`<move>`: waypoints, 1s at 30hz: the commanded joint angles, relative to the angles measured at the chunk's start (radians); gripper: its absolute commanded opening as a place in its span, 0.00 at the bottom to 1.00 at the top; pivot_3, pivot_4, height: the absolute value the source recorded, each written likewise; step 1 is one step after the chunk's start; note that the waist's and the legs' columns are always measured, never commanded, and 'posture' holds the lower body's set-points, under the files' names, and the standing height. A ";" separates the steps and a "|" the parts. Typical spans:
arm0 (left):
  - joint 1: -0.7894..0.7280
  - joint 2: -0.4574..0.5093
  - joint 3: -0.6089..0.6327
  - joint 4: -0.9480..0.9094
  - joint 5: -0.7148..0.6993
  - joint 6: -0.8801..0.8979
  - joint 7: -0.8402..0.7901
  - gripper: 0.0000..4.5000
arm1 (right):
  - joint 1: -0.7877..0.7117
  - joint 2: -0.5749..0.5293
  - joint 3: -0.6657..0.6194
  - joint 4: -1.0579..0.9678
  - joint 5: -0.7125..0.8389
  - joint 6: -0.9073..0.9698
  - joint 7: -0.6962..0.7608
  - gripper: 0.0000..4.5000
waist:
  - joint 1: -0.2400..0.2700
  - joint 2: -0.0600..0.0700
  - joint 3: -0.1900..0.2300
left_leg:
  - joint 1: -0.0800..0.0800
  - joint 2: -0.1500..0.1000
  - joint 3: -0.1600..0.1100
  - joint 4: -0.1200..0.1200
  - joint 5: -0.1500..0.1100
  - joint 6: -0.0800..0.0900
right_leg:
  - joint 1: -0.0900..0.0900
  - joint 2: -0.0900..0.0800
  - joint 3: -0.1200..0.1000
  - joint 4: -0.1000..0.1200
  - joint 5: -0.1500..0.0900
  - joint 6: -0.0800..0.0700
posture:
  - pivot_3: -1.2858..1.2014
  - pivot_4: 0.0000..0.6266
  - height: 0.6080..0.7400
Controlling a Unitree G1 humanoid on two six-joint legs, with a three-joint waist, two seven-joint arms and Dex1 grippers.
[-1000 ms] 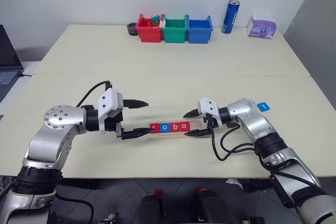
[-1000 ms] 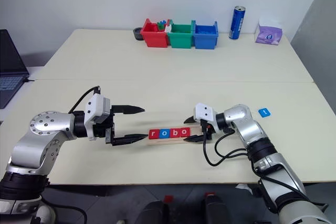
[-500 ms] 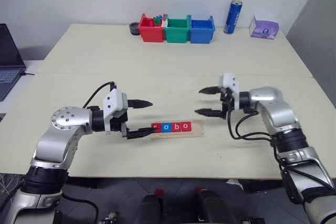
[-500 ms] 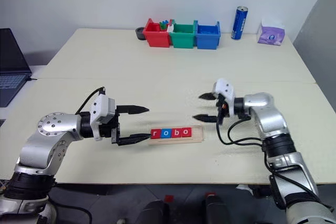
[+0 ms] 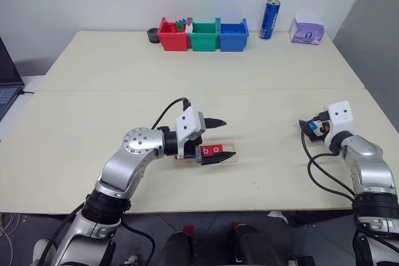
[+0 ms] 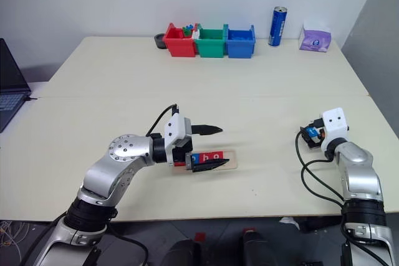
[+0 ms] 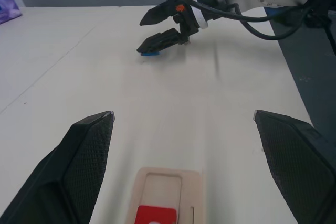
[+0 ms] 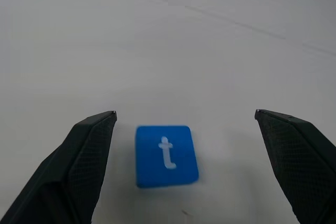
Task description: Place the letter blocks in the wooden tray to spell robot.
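though glossy, square blue t block

Blue letter block w/ white lowercase "t", lying flat on the desk, between the right tool's spread fingers; same block seen in head view at that tool's tip.

Wooden tray: red block w/ white "b", red block next to it w/ white "o". Other blocks in the tray covered by the left tool, letters not readable.

Blue can at far edge of desk: print too small to read. Purple pack beside it: same.
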 commanded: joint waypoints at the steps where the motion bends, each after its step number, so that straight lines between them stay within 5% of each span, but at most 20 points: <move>1: -0.024 0.010 0.008 -0.007 0.004 -0.011 -0.005 1.00 | 0.002 0.014 -0.026 -0.014 0.010 0.004 -0.051 1.00 | 0.000 0.000 0.000 | 0.000 0.000 0.000 0.000 0.000 0.000 | 0.000 0.000 0.000 0.000 0.000 0.000 | 0.52 0.24 1.00; 12: -0.009 0.038 0.020 -0.011 -0.003 -0.012 -0.017 1.00 | -0.023 0.068 -0.076 0.027 0.100 0.137 -0.111 1.00 | 0.004 0.000 0.000 | 0.000 -0.001 0.001 0.001 0.000 0.000 | 0.001 -0.001 -0.001 -0.001 0.000 0.000 | 0.52 0.24 1.00; 15: -0.010 0.039 0.020 -0.011 -0.003 -0.011 -0.018 1.00 | -0.029 0.085 -0.101 0.022 0.131 0.171 -0.124 0.86 | 0.006 0.000 0.000 | 0.000 -0.001 0.001 0.001 0.000 0.000 | 0.002 -0.001 -0.001 -0.001 0.000 0.000 | 0.52 0.24 1.00; 22: -0.020 0.044 0.026 -0.002 -0.004 -0.011 -0.027 1.00 | -0.002 0.104 -0.075 -0.037 0.135 0.206 -0.133 0.34 | 0.012 0.000 0.000 | 0.000 -0.001 0.001 0.001 0.000 0.000 | 0.002 -0.001 -0.001 -0.001 0.000 0.000 | 0.52 0.24 1.00; 30: -0.004 0.083 0.039 -0.033 -0.022 -0.001 -0.057 1.00 | 0.075 0.201 0.033 -0.444 0.209 0.518 -0.166 0.33 | 0.008 0.000 0.000 | 0.000 0.000 -0.001 0.000 0.000 0.000 | 0.002 0.000 -0.001 -0.002 0.000 0.000 | 0.52 0.24 1.00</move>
